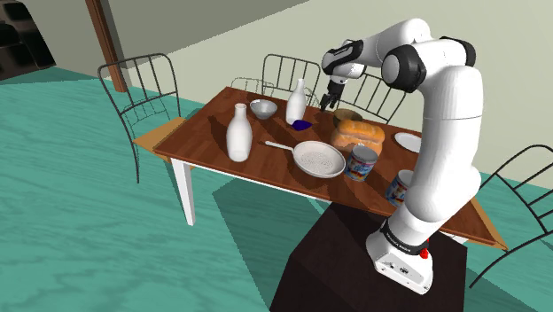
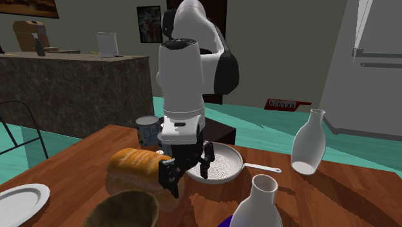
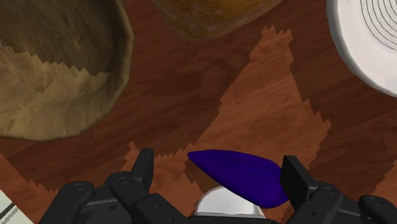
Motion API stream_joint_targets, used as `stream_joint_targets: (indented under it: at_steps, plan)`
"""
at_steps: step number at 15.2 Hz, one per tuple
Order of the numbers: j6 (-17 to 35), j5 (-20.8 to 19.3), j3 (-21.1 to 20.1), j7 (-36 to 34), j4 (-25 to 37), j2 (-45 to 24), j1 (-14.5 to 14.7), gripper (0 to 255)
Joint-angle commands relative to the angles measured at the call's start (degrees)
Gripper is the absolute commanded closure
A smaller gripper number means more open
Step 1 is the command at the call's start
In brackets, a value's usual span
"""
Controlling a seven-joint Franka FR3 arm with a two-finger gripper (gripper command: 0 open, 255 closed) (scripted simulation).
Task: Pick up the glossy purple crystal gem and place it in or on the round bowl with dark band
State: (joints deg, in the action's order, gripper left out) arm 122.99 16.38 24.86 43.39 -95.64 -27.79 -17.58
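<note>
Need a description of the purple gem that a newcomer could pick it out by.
On the brown wooden table, find the white bottle that stands nearest the hand. The gem lies on the tabletop at that bottle's foot, below the hand's open fingers. It is small, glossy, deep purple and pointed, the only purple thing among white, grey and tan neighbours.

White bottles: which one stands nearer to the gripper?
The bottle beside the purple gem; the other bottle stands farther from the gripper, near the pan handle.

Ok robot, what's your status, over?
Gripper open, above the gem. Purple gem on table, not held. White bottle right beside it.
</note>
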Motion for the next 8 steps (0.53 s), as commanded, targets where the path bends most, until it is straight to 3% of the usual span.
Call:
stream_joint_targets:
  at_steps: [1,8]
  plan:
    - [0.9,0.5,-0.3,0.3,0.2,-1.1,-0.3,0]
    - [3.4,1.5,-0.9,1.0,-0.6,-3.0,-0.7,0]
